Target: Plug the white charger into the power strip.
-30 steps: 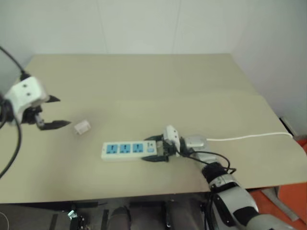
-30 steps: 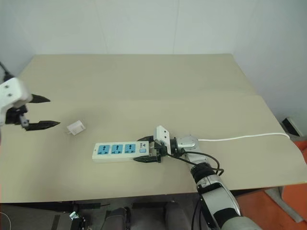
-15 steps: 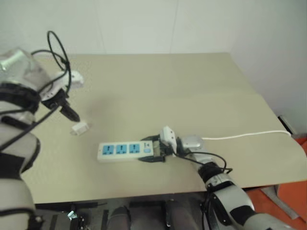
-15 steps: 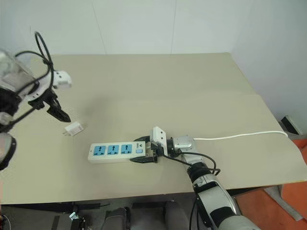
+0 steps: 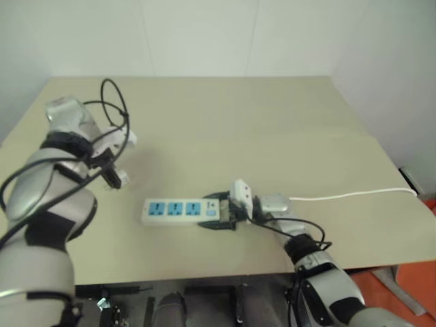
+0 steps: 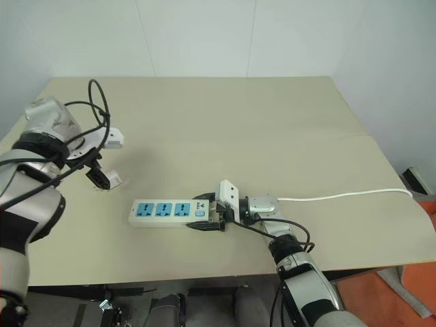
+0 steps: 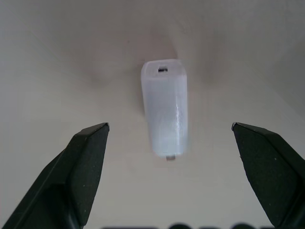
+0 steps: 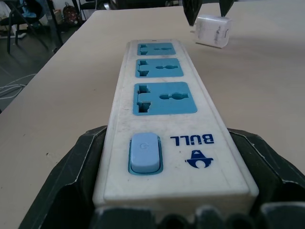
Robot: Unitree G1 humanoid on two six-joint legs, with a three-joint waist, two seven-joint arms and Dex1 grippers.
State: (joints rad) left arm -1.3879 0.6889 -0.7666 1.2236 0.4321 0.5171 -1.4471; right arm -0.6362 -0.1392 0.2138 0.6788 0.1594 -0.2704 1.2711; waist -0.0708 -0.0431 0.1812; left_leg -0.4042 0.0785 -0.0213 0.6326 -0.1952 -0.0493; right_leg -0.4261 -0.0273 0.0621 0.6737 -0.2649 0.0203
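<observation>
The white charger (image 7: 164, 112) lies flat on the tan table, left of the power strip (image 6: 163, 212). My left gripper (image 6: 100, 177) points down over the charger, open, one finger (image 7: 88, 162) on each side and clear of it. The power strip is a long white bar with three blue outlets and lies across the table's front middle. My right gripper (image 5: 219, 212) is shut on its switch end, a black finger (image 8: 81, 167) against each long side. In the right wrist view the charger (image 8: 213, 30) sits beyond the strip's far end.
The strip's thin white cord (image 5: 354, 194) runs right to the table's edge. The tan table (image 5: 238, 122) is bare behind the strip. A wall stands along its far side.
My left arm has swung in from the table's left edge and turned its gripper downward, over the charger. The right gripper and the power strip have stayed in place.
</observation>
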